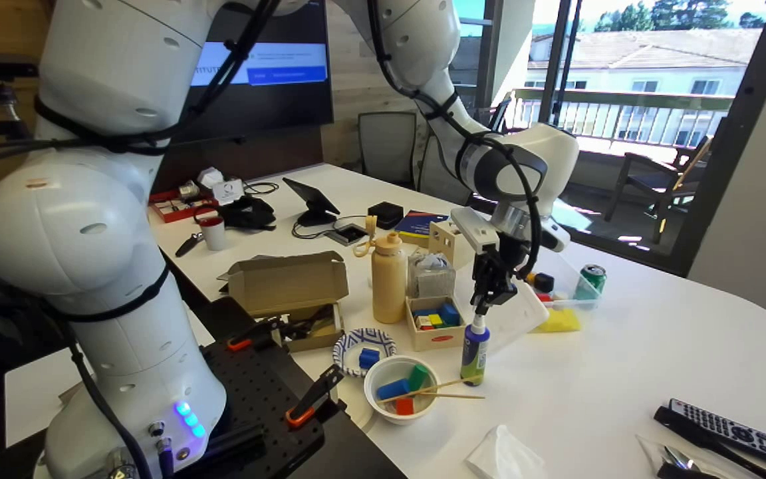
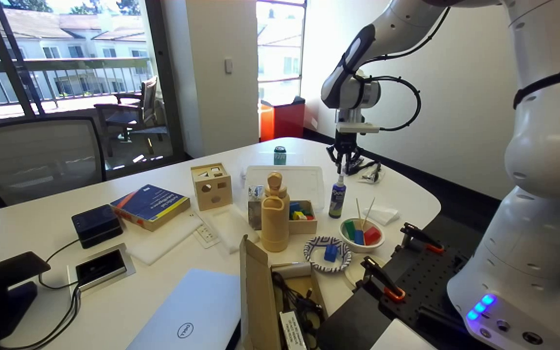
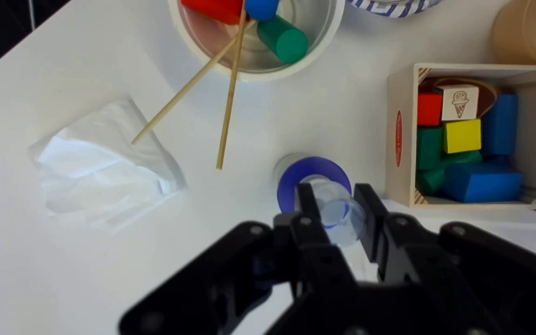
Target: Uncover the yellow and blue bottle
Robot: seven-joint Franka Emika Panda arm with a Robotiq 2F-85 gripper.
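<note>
From above, the end effector (image 3: 334,194) pinches the cap (image 3: 340,221), presumably to draw it off the upright yellow and blue bottle (image 2: 337,200).

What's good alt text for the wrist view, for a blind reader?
Black gripper, seen from above, straddling the clear cap of a blue bottle; whether it grips is unclear. A wooden box of colored blocks sits at right, a bowl with more blocks and two sticks at top, a tissue at left.
</note>
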